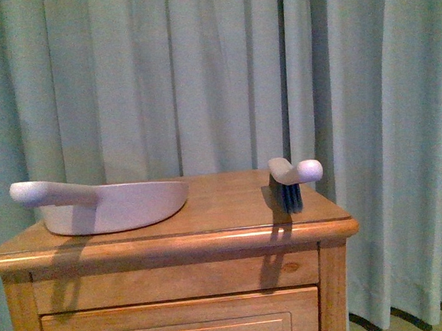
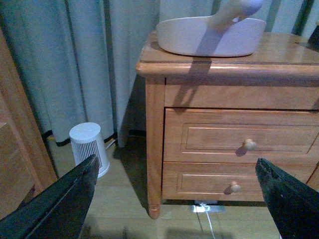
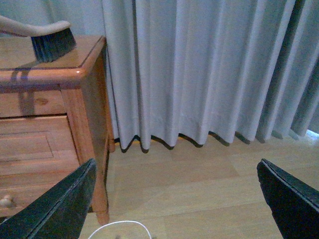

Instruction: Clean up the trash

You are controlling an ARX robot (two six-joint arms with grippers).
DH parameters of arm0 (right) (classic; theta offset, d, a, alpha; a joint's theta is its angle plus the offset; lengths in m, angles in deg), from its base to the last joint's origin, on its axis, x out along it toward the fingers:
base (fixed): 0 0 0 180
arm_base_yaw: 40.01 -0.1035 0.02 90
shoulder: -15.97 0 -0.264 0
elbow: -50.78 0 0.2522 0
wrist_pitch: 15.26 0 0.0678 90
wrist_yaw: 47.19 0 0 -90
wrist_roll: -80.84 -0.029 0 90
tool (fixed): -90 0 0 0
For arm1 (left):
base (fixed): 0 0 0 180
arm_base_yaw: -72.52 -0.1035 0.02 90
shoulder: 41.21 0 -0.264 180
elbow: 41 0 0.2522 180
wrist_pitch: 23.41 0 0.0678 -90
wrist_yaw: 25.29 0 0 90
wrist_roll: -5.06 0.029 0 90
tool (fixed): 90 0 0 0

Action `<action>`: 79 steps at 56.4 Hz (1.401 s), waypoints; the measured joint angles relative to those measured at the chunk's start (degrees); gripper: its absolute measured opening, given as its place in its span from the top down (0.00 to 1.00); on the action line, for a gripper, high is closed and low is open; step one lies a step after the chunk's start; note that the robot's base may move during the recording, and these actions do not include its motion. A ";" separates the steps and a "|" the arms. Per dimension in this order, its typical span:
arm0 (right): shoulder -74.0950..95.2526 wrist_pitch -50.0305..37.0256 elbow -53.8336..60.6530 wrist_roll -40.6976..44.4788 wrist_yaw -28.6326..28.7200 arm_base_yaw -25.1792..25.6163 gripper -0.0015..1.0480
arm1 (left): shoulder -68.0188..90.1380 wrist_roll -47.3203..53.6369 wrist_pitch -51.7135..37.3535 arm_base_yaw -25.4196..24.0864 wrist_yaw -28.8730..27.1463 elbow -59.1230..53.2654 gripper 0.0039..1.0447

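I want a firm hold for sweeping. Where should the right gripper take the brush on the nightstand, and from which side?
Take the pale handle, not the dark bristles. The brush stands bristles-down near the right front corner of the nightstand, its handle raised clear of the wood with the rounded end free. The open right gripper would probably best come from the front-right, closing across the handle.

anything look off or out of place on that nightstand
Nothing spilled or broken. The dustpan points its handle up toward the front edge of the nightstand, and the brush stands on its bristles near the right front corner.
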 joint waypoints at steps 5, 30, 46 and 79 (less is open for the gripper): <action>0.00 0.00 0.00 0.00 0.00 0.02 0.07 | 0.00 0.00 0.00 0.00 0.02 0.00 0.07; -0.02 0.00 0.00 0.00 0.02 0.02 0.07 | 0.00 0.00 0.00 0.00 0.02 0.00 0.07; -0.02 0.00 0.00 -0.02 0.00 0.02 0.07 | 3.58 -7.02 6.80 0.17 -0.20 2.10 0.07; -0.02 0.00 0.00 -0.02 0.02 0.02 0.07 | 59.25 8.81 6.34 10.19 -1.29 48.46 0.07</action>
